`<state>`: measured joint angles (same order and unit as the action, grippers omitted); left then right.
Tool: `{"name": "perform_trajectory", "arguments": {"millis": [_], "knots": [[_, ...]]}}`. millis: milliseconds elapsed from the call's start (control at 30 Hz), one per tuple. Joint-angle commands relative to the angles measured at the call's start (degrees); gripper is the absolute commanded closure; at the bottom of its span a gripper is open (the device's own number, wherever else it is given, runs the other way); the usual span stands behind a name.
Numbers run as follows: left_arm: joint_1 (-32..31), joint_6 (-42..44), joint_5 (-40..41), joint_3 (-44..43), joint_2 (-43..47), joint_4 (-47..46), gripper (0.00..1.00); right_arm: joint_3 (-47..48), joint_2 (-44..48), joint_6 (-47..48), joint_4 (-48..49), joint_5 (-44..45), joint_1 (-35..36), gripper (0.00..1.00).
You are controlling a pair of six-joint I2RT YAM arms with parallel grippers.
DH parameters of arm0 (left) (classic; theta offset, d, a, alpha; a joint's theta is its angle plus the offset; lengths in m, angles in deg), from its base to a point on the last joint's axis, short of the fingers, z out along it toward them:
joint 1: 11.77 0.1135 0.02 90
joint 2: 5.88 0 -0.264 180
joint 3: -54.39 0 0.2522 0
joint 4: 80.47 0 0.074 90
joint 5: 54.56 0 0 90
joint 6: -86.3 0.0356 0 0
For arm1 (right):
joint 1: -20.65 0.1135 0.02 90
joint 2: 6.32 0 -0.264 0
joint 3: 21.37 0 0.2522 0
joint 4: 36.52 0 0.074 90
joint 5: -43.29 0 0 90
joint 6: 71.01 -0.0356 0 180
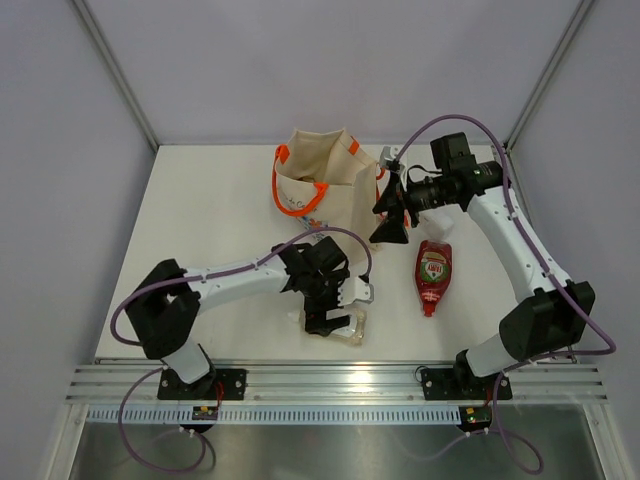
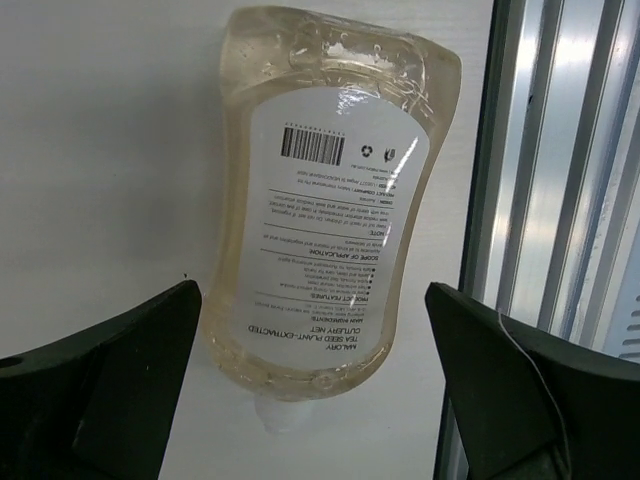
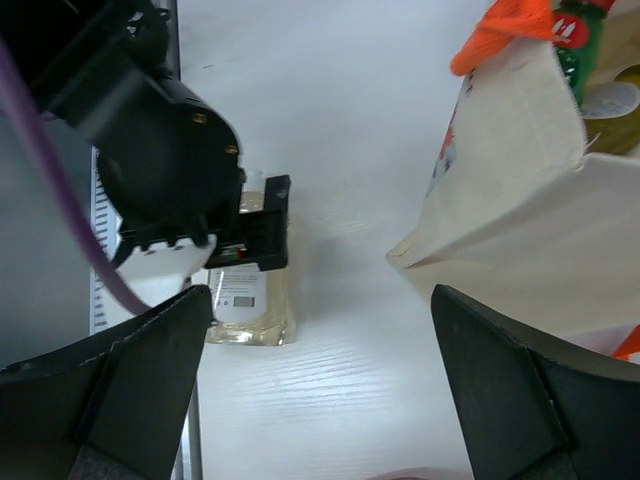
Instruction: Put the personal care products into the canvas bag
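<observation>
The cream canvas bag (image 1: 318, 178) with orange handles stands at the back middle of the table. A clear-beige bottle (image 1: 342, 328) lies flat near the front edge. My left gripper (image 1: 336, 300) hovers just above it, open. In the left wrist view the bottle (image 2: 325, 200) lies between the spread fingers (image 2: 120, 380), cap toward the bottom of the picture. A red bottle (image 1: 433, 275) lies on the table to the right. My right gripper (image 1: 392, 215) hangs open and empty beside the bag's right side. The right wrist view shows the bag (image 3: 520, 200) with a green bottle (image 3: 575, 45) inside.
Grey walls enclose the white table (image 1: 200, 250). A metal rail (image 1: 340, 380) runs along the front edge, close to the clear-beige bottle. In the right wrist view the left arm's wrist (image 3: 170, 170) covers part of that bottle (image 3: 250, 305).
</observation>
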<state>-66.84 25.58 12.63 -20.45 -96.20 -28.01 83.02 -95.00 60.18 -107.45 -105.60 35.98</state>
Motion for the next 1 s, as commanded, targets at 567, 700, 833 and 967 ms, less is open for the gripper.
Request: {"name": "perform_trajectory", "arguments": {"millis": [567, 700, 833, 967], "knots": [[-1.8, -12.4, 13.7, -14.8, -26.7, 3.7, 0.56, -6.5, 16.0, -9.5, 6.8, -3.2, -1.7, 0.01], [-1.8, -18.9, 22.4, -11.8, -24.7, -0.2, 0.81, -6.0, 17.5, -12.8, 9.3, 0.0, -3.1, 0.01], [-1.9, -24.2, 30.7, -8.7, -22.6, -3.2, 0.84, -5.3, 18.5, -17.3, 13.0, 2.6, -5.0, 0.01], [-3.2, -26.4, 33.3, -7.5, -22.1, -4.8, 0.44, -4.7, 19.0, -19.6, 15.1, 3.3, -5.7, 0.00]]}}
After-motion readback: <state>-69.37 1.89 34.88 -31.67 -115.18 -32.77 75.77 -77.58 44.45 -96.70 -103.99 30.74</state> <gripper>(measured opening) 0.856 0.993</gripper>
